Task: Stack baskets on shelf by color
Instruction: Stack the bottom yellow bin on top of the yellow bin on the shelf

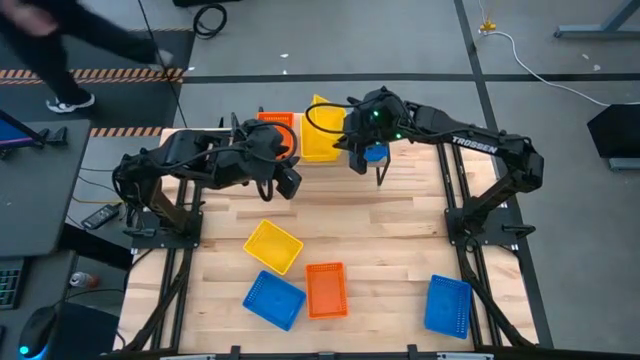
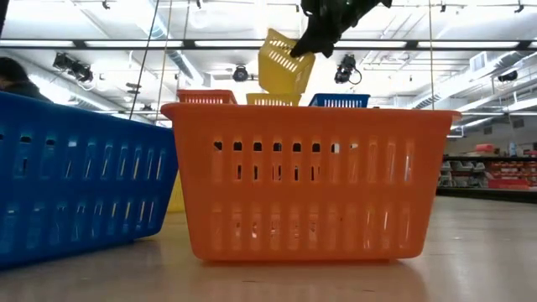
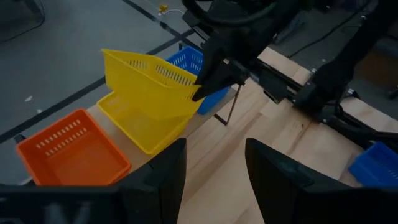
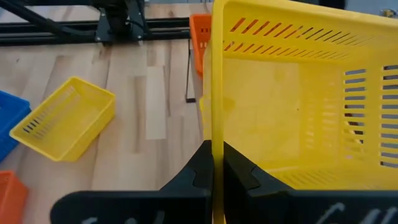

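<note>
On the shelf (image 3: pixel 198 119) at the table's far side stand an orange basket (image 1: pixel 278 122), a yellow basket (image 3: pixel 140 124) and a blue basket (image 1: pixel 375 153), side by side. My right gripper (image 4: pixel 217 167) is shut on a second yellow basket (image 3: pixel 149 81), which hangs tilted above the yellow one on the shelf. My left gripper (image 3: pixel 214 180) stands open with nothing between its fingers. It hovers just on the near side of the shelf, facing the baskets. My right gripper pinches one wall of the yellow basket at its rim (image 4: pixel 217 134), with one finger inside the basket and one outside. The fingers come slanting down from the table's right. The basket is lifted clear and tilted, over the yellow basket on the shelf.
Loose on the near half of the table lie a yellow basket (image 1: pixel 272 245), a blue basket (image 1: pixel 273 298), an orange basket (image 1: pixel 326 288) and another blue basket (image 1: pixel 448 305). A person walks on the floor beyond the table's far left corner (image 1: pixel 60 50).
</note>
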Controlling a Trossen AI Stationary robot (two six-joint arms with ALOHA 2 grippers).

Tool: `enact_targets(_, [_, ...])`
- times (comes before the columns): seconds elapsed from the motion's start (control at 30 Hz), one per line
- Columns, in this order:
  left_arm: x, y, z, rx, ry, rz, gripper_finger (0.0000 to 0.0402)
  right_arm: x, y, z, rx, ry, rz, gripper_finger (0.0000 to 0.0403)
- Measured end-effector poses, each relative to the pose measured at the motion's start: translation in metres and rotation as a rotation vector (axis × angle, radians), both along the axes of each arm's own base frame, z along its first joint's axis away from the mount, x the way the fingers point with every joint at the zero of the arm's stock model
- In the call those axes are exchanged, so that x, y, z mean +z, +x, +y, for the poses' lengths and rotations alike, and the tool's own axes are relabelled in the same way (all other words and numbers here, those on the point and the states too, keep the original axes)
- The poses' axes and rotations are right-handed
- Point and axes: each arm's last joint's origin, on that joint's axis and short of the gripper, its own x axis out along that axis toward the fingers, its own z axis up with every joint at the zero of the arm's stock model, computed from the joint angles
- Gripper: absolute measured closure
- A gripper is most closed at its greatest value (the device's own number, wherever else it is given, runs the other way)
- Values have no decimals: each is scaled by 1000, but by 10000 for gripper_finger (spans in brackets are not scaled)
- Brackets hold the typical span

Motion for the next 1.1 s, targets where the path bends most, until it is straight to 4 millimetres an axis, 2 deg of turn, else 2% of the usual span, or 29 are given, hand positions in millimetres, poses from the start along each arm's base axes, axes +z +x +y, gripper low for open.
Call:
enact_targets(0.37, [5, 4, 6, 44, 9, -70, 230, -12, 7, -15, 27, -19, 23, 379])
enact_targets(0.67, [15, 10, 7, 85, 40, -190, 230, -17, 12, -16, 12, 5, 25, 373])
enact_targets(0.83, [23, 15, 6, 60, 77, -253, 230, -17, 11, -16, 10, 7, 31, 342])
enact_targets(1.1, [23, 15, 6, 50, 68, -260, 230, -18, 11, -18, -33, -24, 43, 269])
